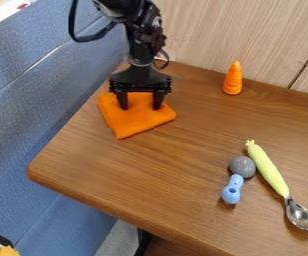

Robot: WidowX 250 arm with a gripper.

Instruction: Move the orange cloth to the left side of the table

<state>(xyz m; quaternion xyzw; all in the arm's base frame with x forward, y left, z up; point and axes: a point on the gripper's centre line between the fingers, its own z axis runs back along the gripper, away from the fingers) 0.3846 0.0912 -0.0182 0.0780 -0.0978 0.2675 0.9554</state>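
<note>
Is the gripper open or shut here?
Open. The gripper's two fingers stand well apart, with part of the orange cloth showing between them.

From my end, the arm [137, 44] I'm running is black all over, with a few dull highlights along its edges. A thick, smooth black cable [90, 38] bows out beside its bulky, rounded upper part, and a thinner loop of cable [167, 61] curls close to the wrist. One side of the arm looks knobbly; those small bumps may be screws or connectors, I can't quite tell. Below a narrow neck, the gripper [140, 106] flares into a broad, squared body with blocky ends and two slim, dark, straight fingers [123, 102].
</note>
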